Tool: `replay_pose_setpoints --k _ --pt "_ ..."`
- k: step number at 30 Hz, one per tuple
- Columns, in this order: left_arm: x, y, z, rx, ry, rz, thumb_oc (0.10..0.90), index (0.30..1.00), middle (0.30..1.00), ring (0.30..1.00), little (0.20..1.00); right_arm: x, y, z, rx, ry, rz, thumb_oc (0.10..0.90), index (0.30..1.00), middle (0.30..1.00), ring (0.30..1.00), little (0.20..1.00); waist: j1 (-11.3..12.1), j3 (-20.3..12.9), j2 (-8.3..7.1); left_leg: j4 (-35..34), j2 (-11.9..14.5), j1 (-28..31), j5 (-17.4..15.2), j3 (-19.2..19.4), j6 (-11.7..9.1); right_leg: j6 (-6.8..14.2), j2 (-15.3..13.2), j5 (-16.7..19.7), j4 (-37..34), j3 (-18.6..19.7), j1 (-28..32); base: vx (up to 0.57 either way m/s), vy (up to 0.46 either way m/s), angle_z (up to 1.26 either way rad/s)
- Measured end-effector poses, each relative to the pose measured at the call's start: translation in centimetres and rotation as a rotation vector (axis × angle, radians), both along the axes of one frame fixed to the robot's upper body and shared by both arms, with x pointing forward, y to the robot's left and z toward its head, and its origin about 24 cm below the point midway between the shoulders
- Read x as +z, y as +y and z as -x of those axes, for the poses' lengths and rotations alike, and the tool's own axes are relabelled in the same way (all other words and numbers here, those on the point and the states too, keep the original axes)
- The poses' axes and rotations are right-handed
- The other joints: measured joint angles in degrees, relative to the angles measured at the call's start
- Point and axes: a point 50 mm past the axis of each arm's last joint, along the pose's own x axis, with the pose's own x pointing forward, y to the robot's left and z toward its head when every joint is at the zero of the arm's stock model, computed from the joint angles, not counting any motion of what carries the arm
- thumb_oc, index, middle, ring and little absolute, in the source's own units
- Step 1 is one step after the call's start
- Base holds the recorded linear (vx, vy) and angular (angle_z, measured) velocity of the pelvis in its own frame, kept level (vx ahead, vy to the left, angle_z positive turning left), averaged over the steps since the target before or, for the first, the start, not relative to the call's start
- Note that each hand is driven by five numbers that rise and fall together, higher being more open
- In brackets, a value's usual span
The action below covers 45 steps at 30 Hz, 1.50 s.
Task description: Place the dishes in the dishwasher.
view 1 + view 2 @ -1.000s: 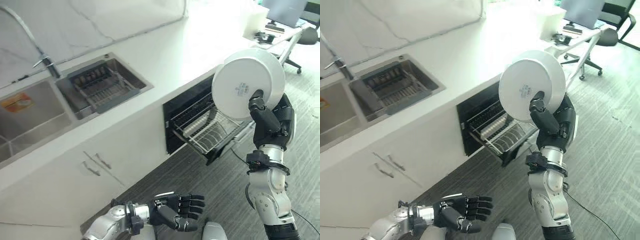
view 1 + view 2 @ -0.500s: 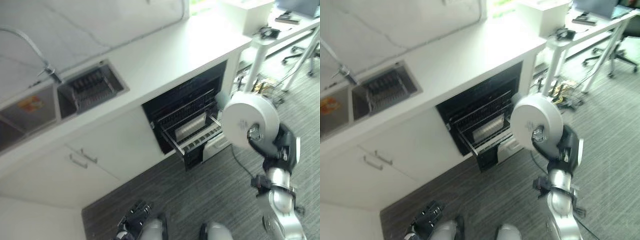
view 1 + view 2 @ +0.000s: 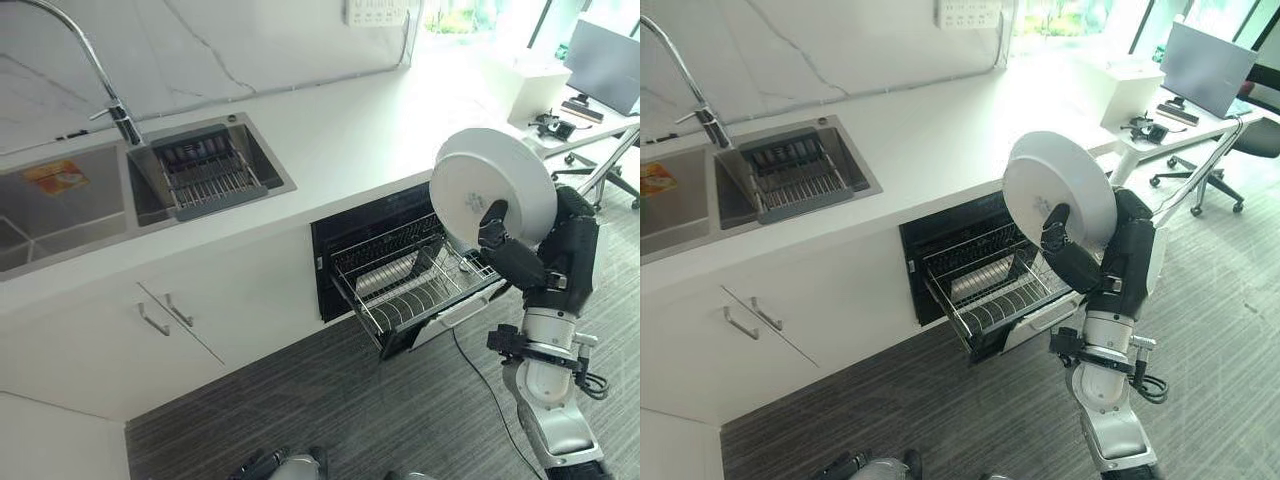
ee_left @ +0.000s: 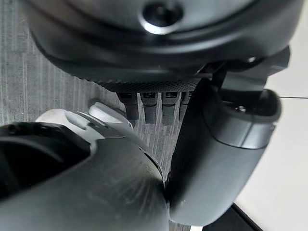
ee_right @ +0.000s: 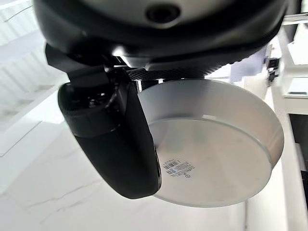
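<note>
My right hand holds a round white dish upright, its underside with a small label facing me. The thumb presses on that underside and the fingers curl behind the rim. The dish hangs just above and to the right of the pulled-out wire rack of the open dishwasher under the counter. The rack looks bare apart from its tines. My left hand hangs low beside my body, fingers straight and holding nothing.
A white counter runs above the dishwasher. A sink with a dark drying rack and a tall faucet lies at the left. White cabinet doors stand below. A desk with a monitor and an office chair are at the right.
The camera has swung, so the whole scene shifted. The right hand keeps the dish raised by the rack. The left hand has dropped from in front of me to the views' bottom edge.
</note>
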Motion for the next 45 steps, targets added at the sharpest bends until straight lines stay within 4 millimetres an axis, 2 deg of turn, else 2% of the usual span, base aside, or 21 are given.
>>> replay_pose_setpoints --k 2,4,6,9,11,12,14,16,17,19,20,21,22,23,26,27,29,33,35,39,45 --pt "-0.1 0.1 0.4 -0.007 0.018 -0.005 0.8 0.9 0.9 0.9 0.9 0.0 0.0 0.0 0.0 0.001 0.0 0.4 0.3 0.3 0.3 0.3 -0.2 -1.22 -0.24 0.27 -0.41 0.09 -0.55 0.9 0.69 0.18 -0.39 0.47 -0.48 0.33 0.02 0.1 0.117 -0.18" --pt "0.0 0.5 0.4 -0.064 0.032 -0.03 0.8 0.9 0.9 0.9 0.9 0.0 -0.1 0.1 -0.011 -0.002 -0.005 0.4 0.3 0.3 0.3 0.3 -0.84 -1.95 -0.06 0.79 -0.69 0.25 -1.29 0.92 1.7 1.89 -0.07 2.61 -1.46 0.3 1.26 0.1 0.057 -0.06" --pt "0.0 0.3 0.3 -0.11 0.038 -0.04 0.8 0.9 0.9 0.9 0.9 -0.1 -0.1 0.1 -0.022 -0.003 -0.011 0.4 0.3 0.3 0.3 0.3 -1.5 -2.17 1.16 1.06 0.0 0.07 -1.33 -0.09 2.18 2.09 0.5 4.81 1.49 1.24 -0.62 0.08 -0.116 0.04" --pt "0.2 1.1 -1.1 -0.173 0.063 -0.087 0.8 0.9 0.9 0.9 0.9 -0.2 1.2 0.5 -0.017 -0.044 0.098 0.4 0.3 0.3 0.3 0.3 -2.17 -1.97 0.41 2.52 -0.86 -1.74 -1.68 0.6 1.86 1.83 -2.63 3.29 3.29 8.21 -8.83 0.13 -0.306 0.01" --pt "0.3 1.4 -1.4 -0.194 0.082 -0.11 0.8 0.9 0.9 0.9 0.9 -0.3 1.7 0.6 -0.004 -0.05 0.136 0.4 0.3 0.3 0.3 0.3 -2.38 -1.65 0.12 2.96 -1.81 -2.19 -1.73 0.36 1.75 3.93 -4.63 4.58 2.22 12.3 -12.29 0.2 -0.38 0.13" --pt "0.3 1.5 -1.4 -0.196 0.093 -0.133 0.8 0.9 0.9 0.9 0.9 -0.4 1.6 0.7 -0.007 -0.043 0.141 0.4 0.3 0.3 0.3 0.3 -2.46 -1.31 -0.04 3.03 -1.84 -2.12 -1.9 -0.42 2.01 5.34 -4.77 5.52 1.17 14.5 -13.25 0.23 -0.469 0.35" --pt "0.4 2.1 -1.3 -0.187 0.104 -0.16 0.8 0.9 0.9 0.9 0.9 -0.6 1.3 0.8 -0.02 -0.033 0.143 0.4 0.3 0.3 0.3 0.3 -2.73 -0.93 -0.96 3.28 -1.78 -2.11 -1.75 -2.5 1.03 5.41 -4.46 5.65 0.66 15.27 -13.64 0.2 -0.454 0.53" --pt "0.6 2.7 -1.4 -0.195 0.107 -0.192 0.8 0.9 0.9 0.9 0.9 -0.6 1.2 0.9 -0.04 -0.039 0.2 0.4 0.3 0.3 0.3 0.3 -2.77 -0.68 -1.35 3.6 -0.64 -2.61 -1.68 -4.16 0.1 4.97 -3.91 5.7 0.58 11.87 -12.16 0.17 -0.361 0.59" --pt "0.7 3.1 -1.3 -0.17 0.107 -0.201 0.8 0.9 0.9 0.9 0.9 0.1 1.1 0.7 -0.025 -0.045 0.373 0.4 0.3 0.3 0.3 0.3 -2.11 -1.02 -2.2 3.59 0.78 -2.47 -1.7 -4.8 -1.7 4.73 -2.64 5.6 0.0 9.5 -9.43 0.19 -0.356 0.43" --pt "0.6 2.9 -1.2 -0.135 0.119 -0.194 0.8 0.9 0.9 0.9 0.9 0.2 0.4 0.6 0.028 0.005 0.531 0.4 0.3 0.3 0.3 0.3 -2.87 -1.15 -1.52 2.7 3.79 -2.35 -1.65 -5.33 -2.71 3.14 -0.8 8.3 -2.12 6.31 -6.98 0.12 -0.305 0.78" --pt "0.5 3.4 -0.3 -0.088 0.142 -0.202 0.8 0.9 0.9 0.9 0.9 -0.7 -0.4 0.8 0.06 0.098 0.58 0.4 0.3 0.3 0.3 0.3 -4.0 -1.36 -1.52 0.11 8.65 -1.07 -1.28 -0.55 -2.97 0.55 0.27 6.7 -2.15 2.52 -5.93 0.02 -0.241 0.99" --pt "0.5 3.4 0.0 -0.08 0.15 -0.208 0.8 0.9 0.9 0.9 0.9 -1.0 -0.7 0.8 0.062 0.131 0.57 0.4 0.3 0.3 0.3 0.3 -3.91 -1.28 -1.23 -0.85 10.22 -0.66 -0.29 0.73 -2.98 -0.3 0.94 6.13 -1.72 1.74 -6.0 0.05 -0.206 0.78" --pt "0.5 3.3 0.3 -0.074 0.152 -0.207 0.8 0.9 0.9 0.9 0.9 -1.5 -1.3 0.8 0.055 0.166 0.561 0.4 0.3 0.3 0.3 0.3 -3.86 -1.27 -0.51 -1.92 11.51 -0.65 2.9 1.57 -2.82 -1.06 1.59 5.74 -0.88 0.22 -5.98 -0.04 -0.082 0.48" --pt "0.4 3.1 0.2 -0.075 0.144 -0.207 0.8 0.9 0.9 0.9 0.9 -2.4 -2.2 0.9 0.031 0.226 0.546 0.4 0.3 0.3 0.3 0.3 -3.84 -1.14 -0.75 -2.21 12.64 -0.85 3.33 1.62 -4.06 -1.98 1.51 4.96 -0.24 -1.82 -5.93 -0.05 -0.065 0.63" --pt "0.3 2.4 0.0 -0.129 0.128 -0.205 0.8 0.9 0.9 0.9 0.9 -4.4 -4.3 0.8 -0.044 0.372 0.556 0.4 0.3 0.3 0.3 0.3 -4.57 -1.45 0.77 -1.96 15.25 -0.32 3.18 7.79 -4.62 -2.89 0.52 3.75 0.81 -6.05 -5.73 -0.05 0.002 0.73" --pt "0.3 2.2 0.1 -0.135 0.131 -0.203 0.8 0.9 0.9 0.9 0.9 -4.7 -4.6 0.8 -0.053 0.398 0.559 0.4 0.3 0.3 0.3 0.3 -4.97 -1.46 1.06 -2.77 15.26 0.63 3.68 8.16 -5.3 -2.66 0.41 3.52 1.09 -6.25 -5.96 0.0 0.061 0.41" --pt "0.2 2.1 0.4 -0.136 0.139 -0.198 0.8 0.9 0.9 0.9 0.9 -5.4 -4.6 0.9 -0.035 0.44 0.604 0.4 0.3 0.3 0.3 0.3 -5.2 -1.54 1.2 -6.26 12.87 2.85 5.83 7.53 -8.78 -1.69 -0.76 3.08 1.95 -5.64 -6.16 0.01 0.063 0.07" --pt "0.3 3.0 0.8 -0.171 0.167 -0.22 0.8 0.9 0.9 0.9 0.9 -6.1 -4.2 0.3 -0.073 0.437 0.847 0.4 0.3 0.3 0.3 0.3 -4.99 -2.24 -0.01 -3.51 10.41 3.53 2.5 6.83 -7.23 1.19 -3.61 3.88 0.9 -4.4 -3.94 0.03 0.106 0.01" --pt "0.4 3.4 0.7 -0.188 0.182 -0.211 0.8 0.9 0.9 0.9 0.9 -6.7 -3.5 -0.6 -0.019 0.436 1.099 0.4 0.3 0.3 0.3 0.3 -4.06 -3.29 -0.45 -0.69 9.92 2.82 0.56 6.8 -6.36 2.08 -4.49 4.75 0.29 -4.31 -2.98 0.01 0.083 0.06" --pt "0.5 3.4 0.3 -0.192 0.177 -0.208 0.8 0.9 0.9 0.9 0.9 -8.2 -2.1 -0.7 0.044 0.456 1.185 0.4 0.3 0.3 0.3 0.3 -1.92 -4.44 -0.91 1.82 9.78 1.18 -0.4 6.32 -6.05 2.67 -4.9 5.07 0.22 -4.53 -3.32 0.01 0.019 0.09" --pt "0.6 3.0 -0.6 -0.225 0.146 -0.209 0.8 0.9 0.9 0.9 0.9 -10.9 -4.3 -1.4 -0.055 0.545 1.291 0.4 0.3 0.3 0.3 0.3 0.89 -4.62 -0.67 2.79 9.29 0.05 -0.54 4.78 -5.7 2.99 -5.39 5.18 0.05 -6.0 -2.79 0.01 0.006 0.11"
